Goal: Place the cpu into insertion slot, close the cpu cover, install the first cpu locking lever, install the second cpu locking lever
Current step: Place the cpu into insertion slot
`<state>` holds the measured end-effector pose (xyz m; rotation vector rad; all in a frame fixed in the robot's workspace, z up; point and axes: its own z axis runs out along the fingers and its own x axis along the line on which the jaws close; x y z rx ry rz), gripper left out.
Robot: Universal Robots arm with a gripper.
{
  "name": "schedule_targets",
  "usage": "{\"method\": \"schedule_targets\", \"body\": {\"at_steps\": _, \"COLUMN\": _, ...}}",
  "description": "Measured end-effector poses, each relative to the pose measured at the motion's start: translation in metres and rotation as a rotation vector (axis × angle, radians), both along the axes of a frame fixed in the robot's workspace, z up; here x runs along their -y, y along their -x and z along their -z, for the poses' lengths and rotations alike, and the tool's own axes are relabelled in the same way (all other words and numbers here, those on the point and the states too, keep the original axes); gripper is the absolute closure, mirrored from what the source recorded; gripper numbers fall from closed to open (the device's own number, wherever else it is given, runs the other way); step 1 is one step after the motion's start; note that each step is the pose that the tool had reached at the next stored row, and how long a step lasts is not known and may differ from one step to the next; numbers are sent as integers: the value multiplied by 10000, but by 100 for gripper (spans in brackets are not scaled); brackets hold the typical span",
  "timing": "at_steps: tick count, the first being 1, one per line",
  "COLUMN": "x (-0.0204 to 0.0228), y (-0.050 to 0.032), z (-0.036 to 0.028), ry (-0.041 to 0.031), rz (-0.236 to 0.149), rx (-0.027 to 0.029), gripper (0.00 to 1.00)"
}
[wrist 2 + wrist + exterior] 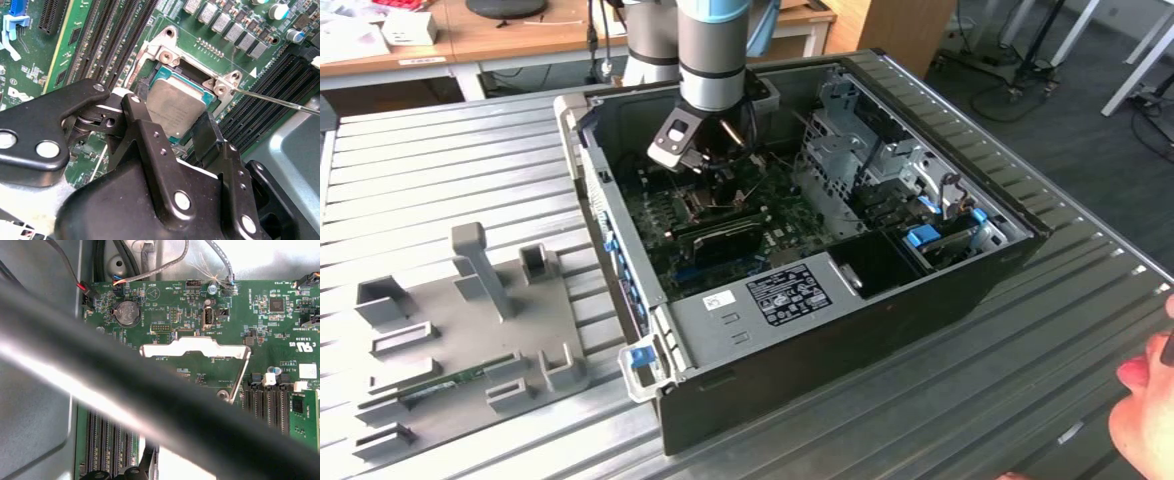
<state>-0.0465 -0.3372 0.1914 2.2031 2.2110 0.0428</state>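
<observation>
In the second wrist view the cpu [176, 100], a flat square chip with a dull grey metal top, lies in the insertion slot [166, 49], whose silver rim frames it on the green board. My gripper [169, 114] has its black fingers [134, 106] on either side of the chip's near part and is shut on it. A thin locking lever [280, 102] sticks out past the socket's corner. The cpu cover [195, 347] stands open as a silver frame in the first wrist view. From outside, the gripper [711, 172] is low inside the computer case.
Long black memory slots [107, 35] flank the socket. A blurred dark cable [125, 390] crosses the first wrist view. The open case [907, 250] lies on a ribbed metal table, with a grey fixture plate [454, 330] at the exterior view's left and a person's hand [1141, 410] at its lower right.
</observation>
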Motion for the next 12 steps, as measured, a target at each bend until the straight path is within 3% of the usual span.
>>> {"method": "schedule_targets", "body": {"at_steps": 6, "x": -2, "y": 0, "z": -1, "ry": 6, "rz": 0, "rx": -3, "gripper": 39}}
{"method": "schedule_targets", "body": {"at_steps": 8, "x": -2, "y": 1, "z": -2, "ry": 7, "rz": 0, "rx": -5, "gripper": 45}}
{"method": "schedule_targets", "body": {"at_steps": 12, "x": -4, "y": 0, "z": 0, "ry": 1, "rz": 0, "rx": -1, "gripper": 45}}
